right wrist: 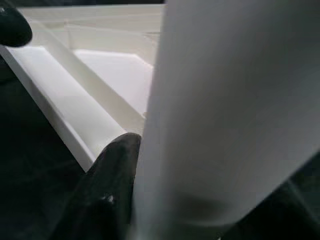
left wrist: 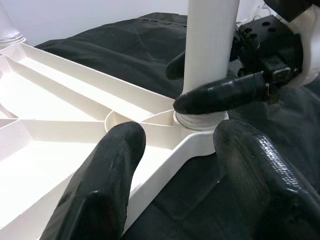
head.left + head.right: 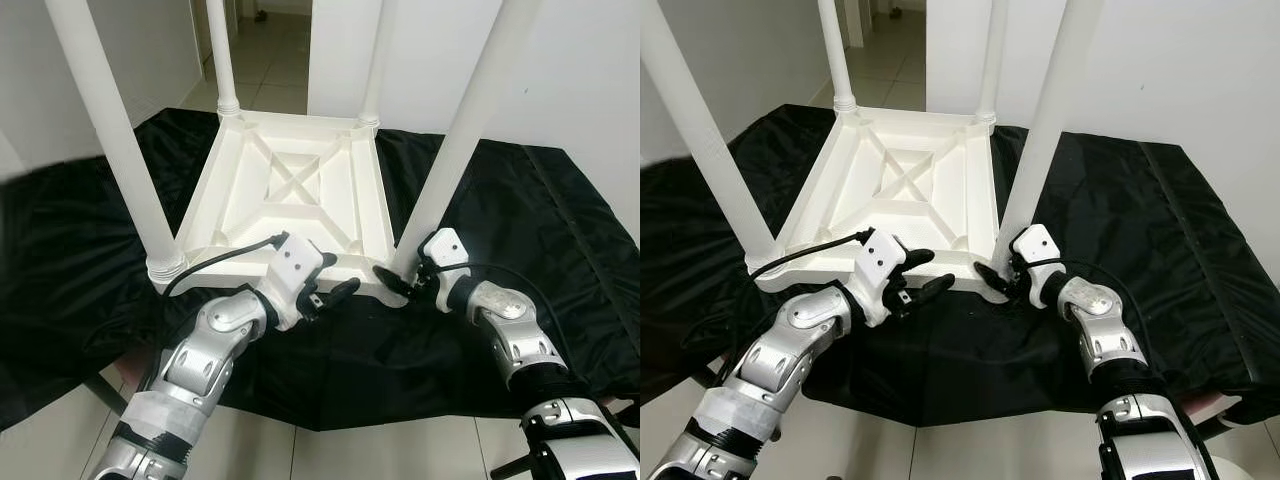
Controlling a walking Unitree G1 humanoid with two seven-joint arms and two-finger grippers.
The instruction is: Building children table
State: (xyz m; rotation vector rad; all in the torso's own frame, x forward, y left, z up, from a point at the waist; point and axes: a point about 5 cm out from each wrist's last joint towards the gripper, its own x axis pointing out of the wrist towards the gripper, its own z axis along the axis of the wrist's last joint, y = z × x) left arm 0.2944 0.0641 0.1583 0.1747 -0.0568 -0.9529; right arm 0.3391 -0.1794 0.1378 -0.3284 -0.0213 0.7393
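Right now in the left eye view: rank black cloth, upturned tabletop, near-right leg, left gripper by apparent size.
1. black cloth
2. upturned tabletop
3. near-right leg, though nearness to the camera inflates it, so its rank against the tabletop is unsure
4. left gripper

Both eye views look forward and down from the head onto the upturned tabletop (image 3: 290, 190); the left wrist view sits low at its near edge, facing the near-right leg (image 2: 209, 55); the right wrist view is pressed against that leg.
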